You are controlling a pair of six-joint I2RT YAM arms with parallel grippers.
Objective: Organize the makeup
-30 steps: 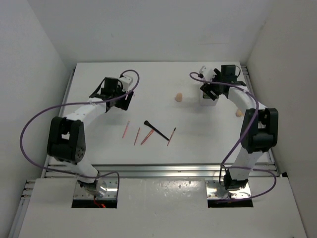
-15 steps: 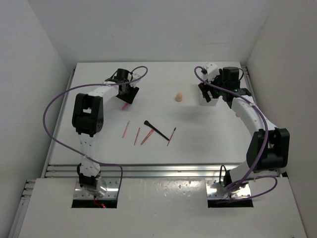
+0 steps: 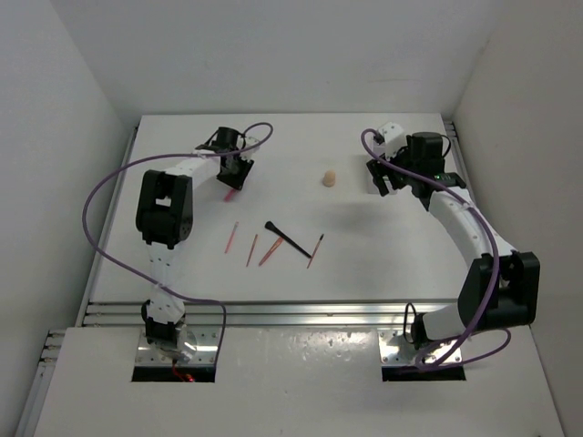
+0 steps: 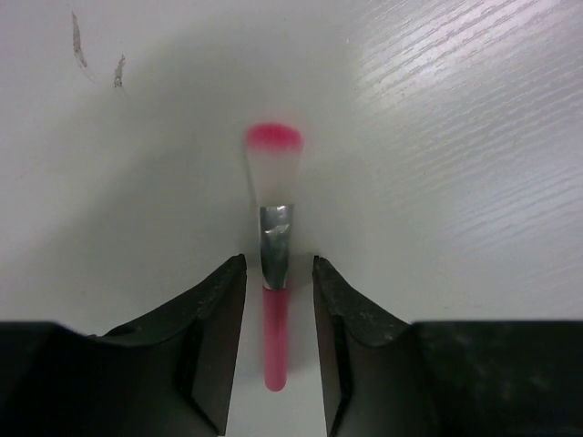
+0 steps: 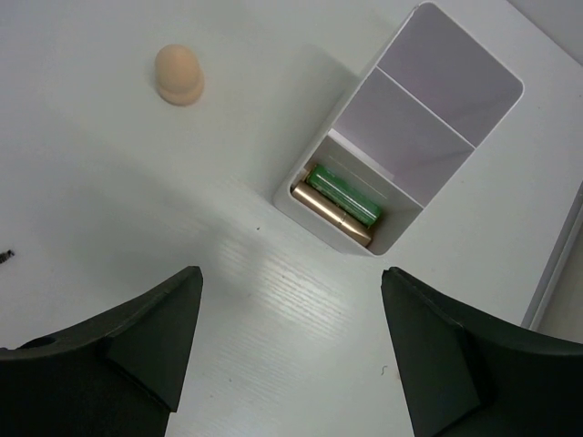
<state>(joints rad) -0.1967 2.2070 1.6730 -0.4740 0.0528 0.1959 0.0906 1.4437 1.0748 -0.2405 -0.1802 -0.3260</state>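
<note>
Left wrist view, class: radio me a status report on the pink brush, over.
Left claw open, straddling pink brush, not clamped. Right claw open, empty, over box. Nothing blocking.

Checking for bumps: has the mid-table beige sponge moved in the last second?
No. The beige sponge holds the same spot relative to the black brush in the top view.

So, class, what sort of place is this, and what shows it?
Likely a robot test cell: left arm and right arm at a white table, bare white walls, staged pink brush and compartment box.
</note>
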